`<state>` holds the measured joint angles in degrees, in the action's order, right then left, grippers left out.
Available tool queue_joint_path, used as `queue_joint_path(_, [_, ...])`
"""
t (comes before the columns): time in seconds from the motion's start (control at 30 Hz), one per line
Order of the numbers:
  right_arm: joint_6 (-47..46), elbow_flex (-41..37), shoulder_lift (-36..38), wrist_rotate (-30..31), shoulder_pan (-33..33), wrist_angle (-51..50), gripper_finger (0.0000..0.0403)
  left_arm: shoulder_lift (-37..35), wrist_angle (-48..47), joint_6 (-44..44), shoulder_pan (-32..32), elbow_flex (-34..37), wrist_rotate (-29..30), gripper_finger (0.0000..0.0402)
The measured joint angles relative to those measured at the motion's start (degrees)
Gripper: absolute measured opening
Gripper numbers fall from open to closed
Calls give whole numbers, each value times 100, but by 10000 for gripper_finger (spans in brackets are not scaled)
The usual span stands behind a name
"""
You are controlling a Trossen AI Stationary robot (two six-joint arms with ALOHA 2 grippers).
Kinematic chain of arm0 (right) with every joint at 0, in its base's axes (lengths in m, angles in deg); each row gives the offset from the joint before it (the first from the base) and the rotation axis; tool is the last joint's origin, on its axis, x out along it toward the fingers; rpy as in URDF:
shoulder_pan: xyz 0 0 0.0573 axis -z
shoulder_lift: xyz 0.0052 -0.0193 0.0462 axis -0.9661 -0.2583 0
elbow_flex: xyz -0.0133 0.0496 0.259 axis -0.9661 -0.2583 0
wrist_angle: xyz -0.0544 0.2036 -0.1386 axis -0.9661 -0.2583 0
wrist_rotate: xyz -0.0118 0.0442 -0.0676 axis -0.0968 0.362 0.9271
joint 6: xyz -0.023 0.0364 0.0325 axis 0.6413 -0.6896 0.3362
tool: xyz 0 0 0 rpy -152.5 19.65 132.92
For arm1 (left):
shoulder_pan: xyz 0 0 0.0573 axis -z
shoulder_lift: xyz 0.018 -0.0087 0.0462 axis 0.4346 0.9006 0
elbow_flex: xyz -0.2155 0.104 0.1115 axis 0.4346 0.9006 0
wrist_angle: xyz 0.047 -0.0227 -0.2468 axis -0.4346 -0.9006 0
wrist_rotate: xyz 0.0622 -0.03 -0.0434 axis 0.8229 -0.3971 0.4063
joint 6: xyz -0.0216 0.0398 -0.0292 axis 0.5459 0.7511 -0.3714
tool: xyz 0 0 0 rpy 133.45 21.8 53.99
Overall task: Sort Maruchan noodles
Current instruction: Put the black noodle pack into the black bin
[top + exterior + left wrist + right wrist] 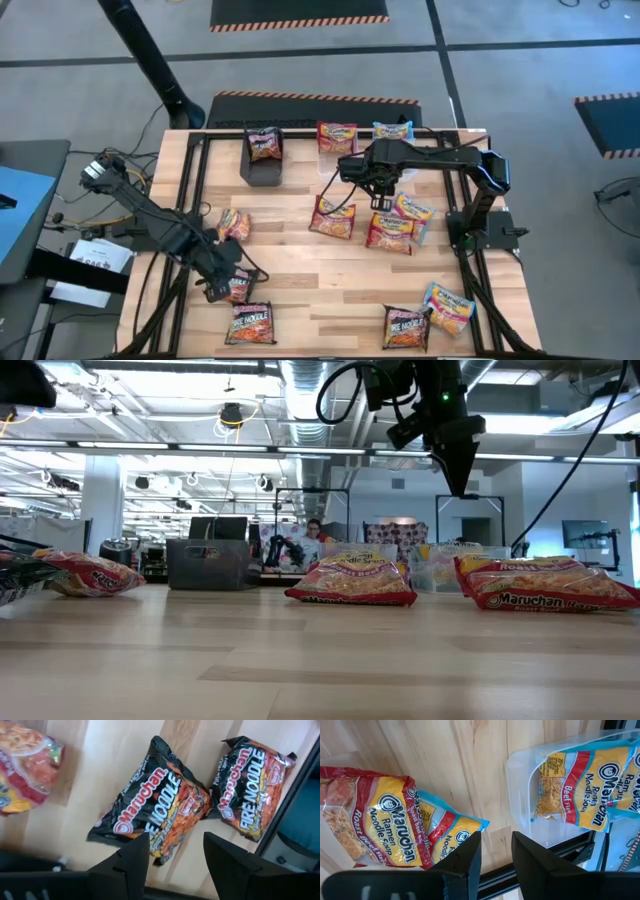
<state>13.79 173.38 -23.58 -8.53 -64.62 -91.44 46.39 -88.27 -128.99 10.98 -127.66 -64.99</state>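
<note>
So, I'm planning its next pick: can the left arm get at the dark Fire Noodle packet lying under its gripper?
Probably yes: the left gripper hangs open right above the dark Fire Noodle packet, which lies flat with nothing on top.

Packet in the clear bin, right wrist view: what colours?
Light blue and yellow with a red band, on the noodle packet in the clear bin; right wrist view shows it best.

Open lab hall: exposed ducts point(300, 390), monitors point(218, 528).

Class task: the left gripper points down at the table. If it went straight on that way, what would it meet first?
Most likely the dark Fire Noodle packet lying directly beyond the open left gripper, not its twin beside it; depth is uncertain.
</note>
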Motion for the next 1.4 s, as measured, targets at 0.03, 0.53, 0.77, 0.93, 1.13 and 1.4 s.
queue_joint_path(0.03, [-2,0,0,0,-11,0,132,3,98,-32,39,98,-2,173])
queue_joint_path(0.53, [60,0,0,-10,-30,183,132,3,1153,-242,220,1286,-13,173])
queue_joint_path(0.77, [59,0,0,-18,-30,233,132,3,1946,-169,222,1826,-25,173])
queue_joint_path(0.93, [58,0,0,-128,-30,265,132,3,2545,-7,221,2163,-213,173])
queue_joint_path(1.13, [59,0,0,-131,-30,289,132,-6,2635,41,220,2349,-176,173])
queue_joint_path(1.4, [57,0,0,-131,-26,457,132,-28,2690,-403,220,2703,-36,172])
